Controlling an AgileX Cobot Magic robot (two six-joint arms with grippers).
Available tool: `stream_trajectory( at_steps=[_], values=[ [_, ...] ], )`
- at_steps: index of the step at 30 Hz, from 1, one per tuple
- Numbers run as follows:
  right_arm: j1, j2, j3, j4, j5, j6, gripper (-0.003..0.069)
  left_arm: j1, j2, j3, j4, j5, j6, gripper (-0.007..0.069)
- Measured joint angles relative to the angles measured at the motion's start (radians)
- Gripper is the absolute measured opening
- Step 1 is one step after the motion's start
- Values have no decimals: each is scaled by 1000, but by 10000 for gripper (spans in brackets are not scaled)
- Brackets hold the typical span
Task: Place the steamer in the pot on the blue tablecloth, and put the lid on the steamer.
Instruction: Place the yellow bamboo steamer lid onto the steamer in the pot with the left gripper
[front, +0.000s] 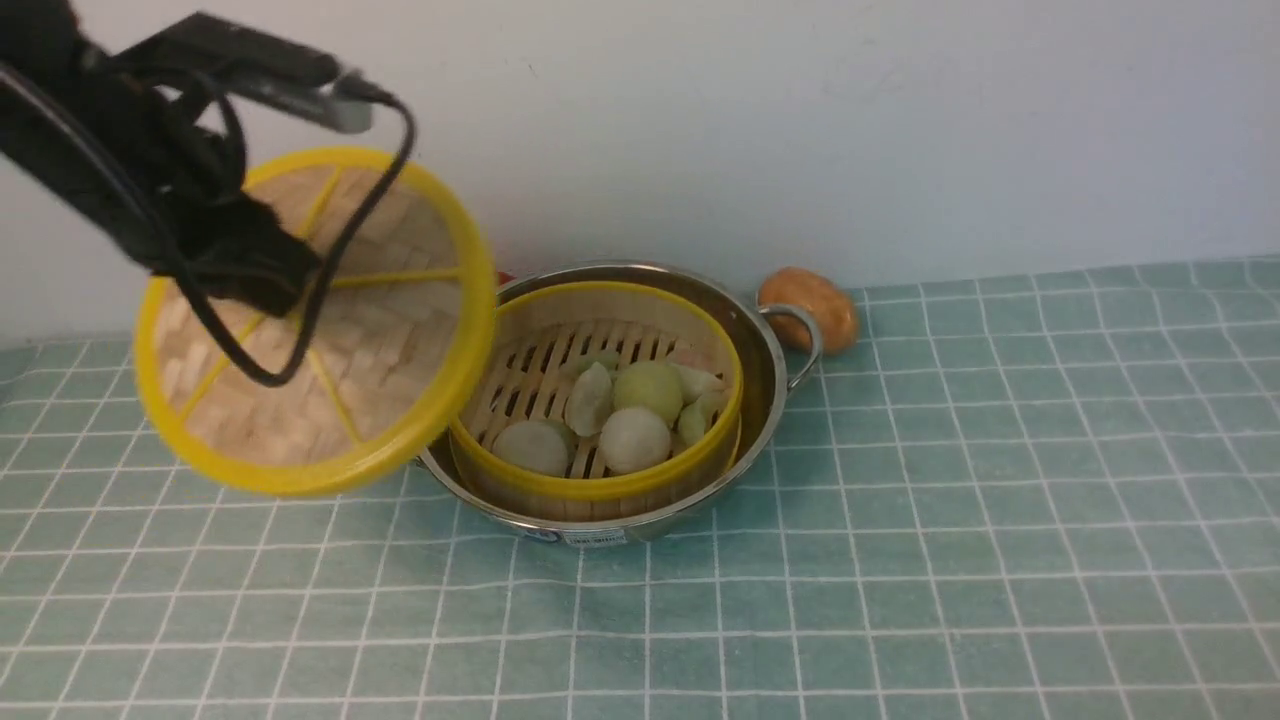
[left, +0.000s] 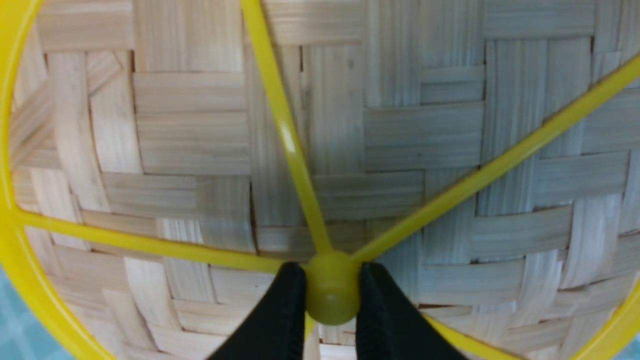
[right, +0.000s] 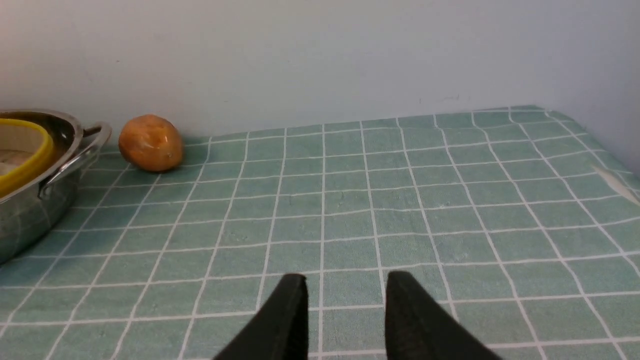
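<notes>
The lid, a woven bamboo disc with a yellow rim and spokes, hangs tilted in the air to the left of the pot, its lower edge overlapping the pot's left side. My left gripper is shut on its central hub, with black fingers on both sides of it. The steamer, holding pale buns, sits inside the shiny pot on the blue tablecloth. My right gripper is open over bare cloth to the right of the pot, with nothing between its fingers. It is out of the front view.
An orange-brown rounded object lies on the cloth just behind the pot's right handle, also seen in the right wrist view. A pale wall runs along the back. The cloth's right edge meets a side wall.
</notes>
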Motion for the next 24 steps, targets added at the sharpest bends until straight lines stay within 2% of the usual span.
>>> stream_trajectory(
  at_steps=[4, 8, 14, 24],
  values=[
    [0, 0, 0, 0, 0, 0, 240, -131, 69, -74, 23, 5, 43, 120],
    [0, 0, 0, 0, 0, 0, 240, -238, 149, -137, 111, -3, 49, 120],
    [0, 0, 0, 0, 0, 0, 240, -295, 250, -207, 145, -63, 43, 120],
    [0, 0, 0, 0, 0, 0, 240, -307, 315, -223, 159, -65, -6, 120]
  ],
)
